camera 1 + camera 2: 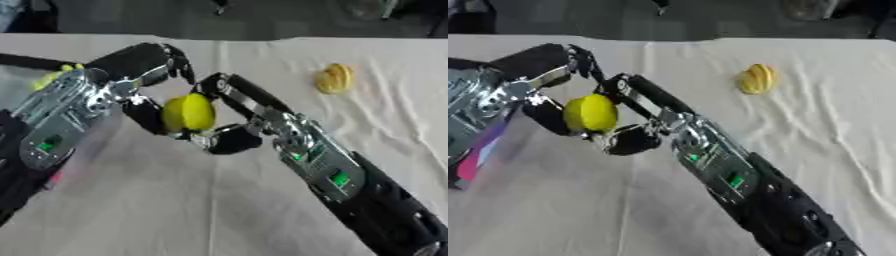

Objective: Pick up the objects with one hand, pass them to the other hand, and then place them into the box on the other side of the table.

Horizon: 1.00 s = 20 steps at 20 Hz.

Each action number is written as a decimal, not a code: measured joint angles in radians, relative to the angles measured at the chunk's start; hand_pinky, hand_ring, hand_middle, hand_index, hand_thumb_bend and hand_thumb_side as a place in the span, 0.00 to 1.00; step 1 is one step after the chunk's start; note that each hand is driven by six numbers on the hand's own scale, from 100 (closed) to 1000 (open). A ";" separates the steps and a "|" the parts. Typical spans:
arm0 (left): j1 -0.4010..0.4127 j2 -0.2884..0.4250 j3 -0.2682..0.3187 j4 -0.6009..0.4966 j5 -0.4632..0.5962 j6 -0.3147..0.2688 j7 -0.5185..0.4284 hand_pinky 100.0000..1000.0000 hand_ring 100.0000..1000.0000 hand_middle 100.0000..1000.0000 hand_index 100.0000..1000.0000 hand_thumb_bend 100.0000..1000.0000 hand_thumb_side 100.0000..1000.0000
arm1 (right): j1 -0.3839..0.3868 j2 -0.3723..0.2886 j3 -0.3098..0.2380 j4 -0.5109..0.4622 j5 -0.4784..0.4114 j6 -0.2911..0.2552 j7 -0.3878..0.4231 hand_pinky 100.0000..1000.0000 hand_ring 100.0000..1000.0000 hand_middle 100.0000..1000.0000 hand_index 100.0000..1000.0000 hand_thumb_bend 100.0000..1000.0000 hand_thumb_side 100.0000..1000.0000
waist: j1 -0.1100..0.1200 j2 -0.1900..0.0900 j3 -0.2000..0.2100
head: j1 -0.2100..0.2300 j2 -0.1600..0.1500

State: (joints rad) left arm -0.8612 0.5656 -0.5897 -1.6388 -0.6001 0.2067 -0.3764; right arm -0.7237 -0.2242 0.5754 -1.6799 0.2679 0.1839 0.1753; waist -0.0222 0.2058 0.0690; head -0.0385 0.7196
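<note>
A round yellow fruit (189,113) hangs above the table's middle, held between both hands. My left hand (131,65) comes in from the left, its fingers curled over the fruit's top and its thumb (144,117) against the fruit's left side. My right hand (238,97) reaches up from the lower right; its fingers run along the fruit's right side and its thumb (232,140) curls beneath it. A second yellow object (756,78), ridged and oval, lies on the cloth at the far right.
A wrinkled white cloth (175,210) covers the table. A pink and purple edge (472,162) shows under my left forearm at the left border. A yellow-green thing (45,80) peeks out behind that arm. The far table edge meets a dark floor.
</note>
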 measured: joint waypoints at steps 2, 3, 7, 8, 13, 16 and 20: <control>0.006 0.015 0.000 -0.019 0.010 0.002 -0.008 0.71 0.67 0.62 0.70 0.72 0.22 | -0.001 0.000 0.000 -0.002 0.008 -0.002 0.000 0.76 0.57 0.42 0.53 0.00 0.00 | 0.000 0.000 0.000 | 0.000 0.000; 0.011 0.023 0.001 -0.031 0.016 0.004 -0.018 0.71 0.67 0.63 0.70 0.72 0.22 | -0.001 0.000 0.000 -0.002 0.010 -0.001 -0.002 0.76 0.57 0.42 0.53 0.00 0.00 | 0.000 0.000 0.000 | 0.000 0.000; 0.029 0.058 0.005 -0.101 0.040 0.023 -0.091 0.72 0.68 0.64 0.71 0.76 0.20 | -0.001 -0.001 -0.001 0.003 0.016 0.010 -0.018 0.75 0.56 0.41 0.53 0.00 0.00 | 0.000 0.000 0.000 | -0.009 0.005; 0.033 0.065 0.009 -0.118 0.044 0.030 -0.111 0.72 0.68 0.64 0.71 0.77 0.20 | -0.001 -0.001 -0.002 0.003 0.016 0.012 -0.024 0.75 0.56 0.41 0.53 0.00 0.00 | 0.000 0.000 0.000 | -0.013 0.008; 0.048 0.091 0.028 -0.185 0.053 0.067 -0.184 0.72 0.69 0.65 0.72 0.79 0.19 | 0.003 -0.001 -0.007 0.003 0.011 0.022 -0.046 0.75 0.56 0.41 0.52 0.00 0.00 | 0.000 0.000 0.000 | -0.028 0.009; 0.057 0.105 0.045 -0.219 0.065 0.084 -0.208 0.72 0.69 0.65 0.72 0.80 0.19 | 0.003 -0.002 -0.011 0.003 0.008 0.027 -0.053 0.74 0.56 0.41 0.52 0.00 0.00 | 0.000 0.000 0.000 | -0.035 0.009; 0.062 0.118 0.059 -0.255 0.079 0.107 -0.210 0.71 0.66 0.61 0.68 0.73 0.21 | 0.003 -0.002 -0.013 0.002 0.008 0.032 -0.058 0.74 0.55 0.41 0.52 0.00 0.00 | 0.000 0.000 0.000 | -0.043 0.009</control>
State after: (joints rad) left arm -0.7990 0.6834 -0.5304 -1.8935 -0.5207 0.3135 -0.5859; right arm -0.7211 -0.2261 0.5623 -1.6776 0.2755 0.2160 0.1176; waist -0.0222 0.2058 0.0689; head -0.0818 0.7281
